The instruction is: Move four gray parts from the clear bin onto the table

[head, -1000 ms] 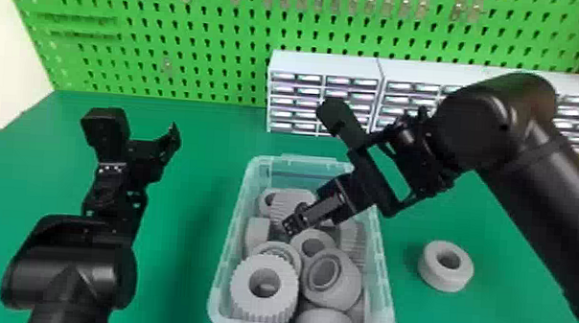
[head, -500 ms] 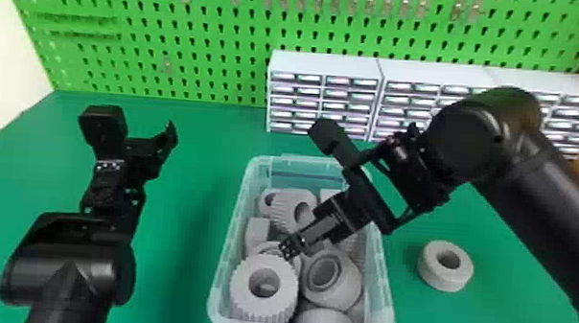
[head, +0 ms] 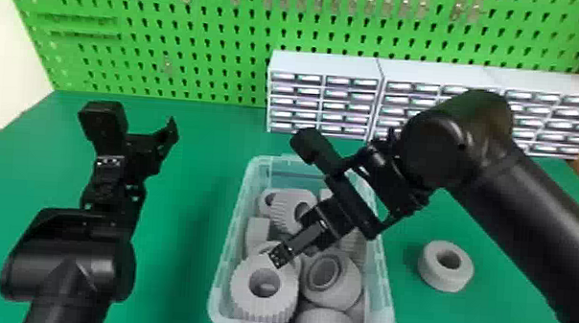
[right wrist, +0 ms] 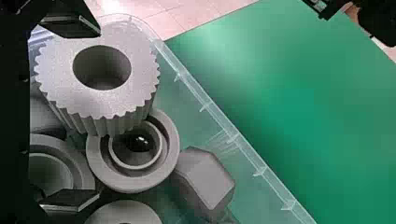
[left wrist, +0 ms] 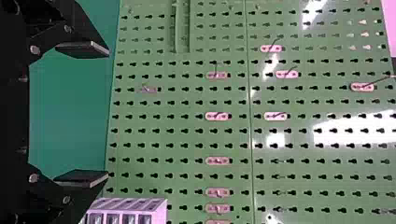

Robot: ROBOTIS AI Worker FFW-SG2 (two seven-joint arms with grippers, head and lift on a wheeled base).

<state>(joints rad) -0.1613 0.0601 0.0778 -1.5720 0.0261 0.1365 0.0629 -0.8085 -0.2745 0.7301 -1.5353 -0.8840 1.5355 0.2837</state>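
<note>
over at the left, parked above the green surface (head: pixel 191 186): left fingers (head: pixel 172 124), spread wide, with nothing in their grip. farther off beyond them, standing upright, a green pegboard (head: pixel 224 39). next along, to the right of those fingers, resting on the surface: the clear bin (head: pixel 219 310), heaped with gray parts. inside, to the left of the right fingers and a little beyond their tips, a gray block (head: pixel 256 233). just beside those tips, toward the robot, a toothed gear (head: pixel 246 297). angled down over the heap, right fingers (head: pixel 279 258), set well apart and empty, with a gray cup (right wrist: pixel 133 185) lying between them in the right wrist view. to the right of these tips, still within the bin, a hollow round part (head: pixel 345 287). behind the right fingers, past the bin, white drawer cabinets (head: pixel 325 65). farthest right, well apart from both pairs of fingers, lying flat on the surface outside the bin, one gray ring (head: pixel 433 275).
</note>
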